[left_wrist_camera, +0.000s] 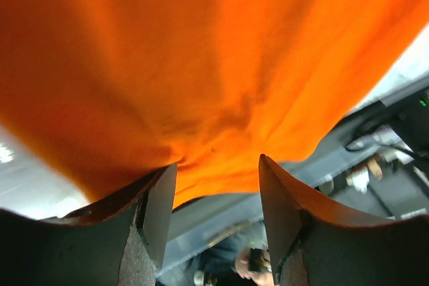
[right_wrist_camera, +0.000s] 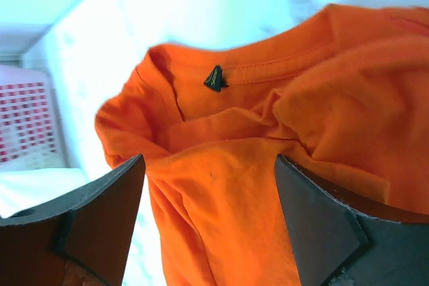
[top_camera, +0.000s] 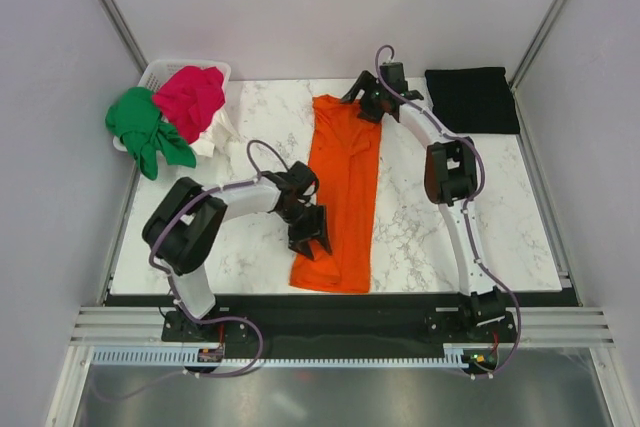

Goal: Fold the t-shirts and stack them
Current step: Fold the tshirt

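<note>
Standing over the counter (top_camera: 420, 217), I count five t-shirts, two arms and one basket. At the far left corner the white basket (top_camera: 157, 71) holds a bundle: the green shirt (top_camera: 140, 127) spills over its near rim, the magenta-red shirt (top_camera: 190, 97) is heaped on top, and the white shirt (top_camera: 215, 132) pokes out beside them onto the marble. Next comes the left arm (top_camera: 185, 227), elbow bent low near its base and forearm reaching rightward; the left jaws point down at the near left edge of the orange shirt (top_camera: 345, 187). From overhead I cannot see their gap, but the left wrist view shows them parted, with the rail and cables visible between them and orange cloth filling everything beyond the tips. The orange shirt lies in a long narrow strip up the middle of the counter, hem near, collar far. Only the right wrist view shows its collar with a small dark label (right_wrist_camera: 214, 78) inside. The right arm (top_camera: 450, 172) stretches far forward and curls left; the right jaws stand wide open astride the bunched cloth at the collar, not closed on it. At the far right corner the black shirt (top_camera: 472, 99) lies flat as a neat rectangle, well apart from the orange one
</note>
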Controlling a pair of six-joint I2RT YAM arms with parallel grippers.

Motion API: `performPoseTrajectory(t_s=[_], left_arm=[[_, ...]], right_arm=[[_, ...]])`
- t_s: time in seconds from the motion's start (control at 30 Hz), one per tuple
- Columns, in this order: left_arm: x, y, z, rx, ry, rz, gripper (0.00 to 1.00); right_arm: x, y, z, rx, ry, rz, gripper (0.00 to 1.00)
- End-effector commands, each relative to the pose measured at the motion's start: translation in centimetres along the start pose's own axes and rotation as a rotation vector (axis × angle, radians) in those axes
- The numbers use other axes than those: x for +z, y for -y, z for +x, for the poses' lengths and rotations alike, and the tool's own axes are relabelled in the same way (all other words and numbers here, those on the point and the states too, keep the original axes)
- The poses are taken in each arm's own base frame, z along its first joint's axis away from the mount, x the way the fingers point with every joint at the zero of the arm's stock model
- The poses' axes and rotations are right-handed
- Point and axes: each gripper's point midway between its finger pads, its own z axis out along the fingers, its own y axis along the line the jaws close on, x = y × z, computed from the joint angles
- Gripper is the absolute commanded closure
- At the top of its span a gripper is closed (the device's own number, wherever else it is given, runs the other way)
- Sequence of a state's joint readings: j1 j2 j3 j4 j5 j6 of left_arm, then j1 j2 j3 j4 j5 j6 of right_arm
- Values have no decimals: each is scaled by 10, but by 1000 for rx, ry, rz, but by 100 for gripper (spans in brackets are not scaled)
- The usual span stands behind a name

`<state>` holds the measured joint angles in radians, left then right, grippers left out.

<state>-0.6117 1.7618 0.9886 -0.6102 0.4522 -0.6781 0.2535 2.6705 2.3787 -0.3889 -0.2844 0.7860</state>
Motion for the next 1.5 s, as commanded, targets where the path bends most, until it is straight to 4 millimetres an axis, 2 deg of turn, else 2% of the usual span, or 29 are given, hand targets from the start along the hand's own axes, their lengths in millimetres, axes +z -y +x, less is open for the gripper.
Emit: performPoseTrajectory(t_s=[0.0,0.07,0.2,0.33,0.37,0.43,0.53,0.57,0.63,0.7,0.73,0.77,0.8,0.83,0.87,0.9,0.93,0.97,1.0,1.07,1.1,1.13,1.17,1.2,1.23,1.27,1.33,1.37,1.47], left_arm=[[28,52,4,5,-61,138,40],[33,70,6,30,-67,152,41],[32,81,3,53,-47,154,41],[17,92,1,77,-17,178,41],[14,93,2,78,-11,174,41],[2,95,3,93,20,164,41],[-16,90,5,111,74,111,43],[-32,94,5,125,120,121,43],[-45,84,5,125,180,75,43],[-68,82,7,132,259,72,43],[-69,73,11,118,263,57,43],[-73,71,13,116,277,55,43],[-82,70,16,114,308,66,43],[-78,60,22,102,297,49,43],[-79,54,26,95,298,40,44],[-83,51,30,90,308,48,44],[-78,41,37,65,297,32,44],[-77,37,40,51,297,30,44],[-75,32,43,25,301,24,44],[-71,20,52,-6,303,13,44],[-65,12,57,-19,295,1,44],[-64,10,59,-25,296,6,44],[-62,9,62,-28,294,9,44],[-58,8,64,-31,286,12,43],[-52,8,68,-31,279,19,42],[-48,8,70,-33,270,18,42],[-40,10,74,-36,259,28,40],[-35,10,75,-38,253,27,39],[-24,16,80,-40,241,46,39]], right_arm=[[41,1,41,54,-53,-63,13],[48,-12,40,47,-33,-118,13],[46,-26,25,29,15,-157,12],[37,-31,31,17,-11,-167,12],[27,-40,24,5,2,-180,12],[19,-38,23,-15,8,-161,12],[-10,-62,0,-40,46,-196,10],[-26,-77,-13,-48,68,-224,9],[-45,-84,-28,-46,81,-246,8],[-76,-97,-44,-55,108,-273,7],[-102,-114,-56,-78,132,-308,6],[-114,-118,-59,-84,137,-315,6],[-122,-108,-59,-77,133,-297,6],[-156,-127,-67,-98,168,-326,6],[-158,-106,-54,-83,144,-274,8],[-171,-99,-52,-81,153,-253,8],[-211,-112,-55,-102,197,-259,9],[-210,-81,-29,-83,155,-180,10],[-220,-67,-22,-102,172,-118,11],[-251,-33,20,-103,136,-2,11],[-260,-22,37,-99,112,20,12],[-286,-24,50,-107,120,7,12],[-284,9,87,-80,48,66,12],[-291,16,108,-77,21,74,13],[-309,16,121,-71,33,63,13],[-309,43,155,-55,-26,115,13],[-325,57,189,-47,-67,145,15],[-328,81,216,-25,-119,198,16],[-346,112,263,15,-191,260,18]])
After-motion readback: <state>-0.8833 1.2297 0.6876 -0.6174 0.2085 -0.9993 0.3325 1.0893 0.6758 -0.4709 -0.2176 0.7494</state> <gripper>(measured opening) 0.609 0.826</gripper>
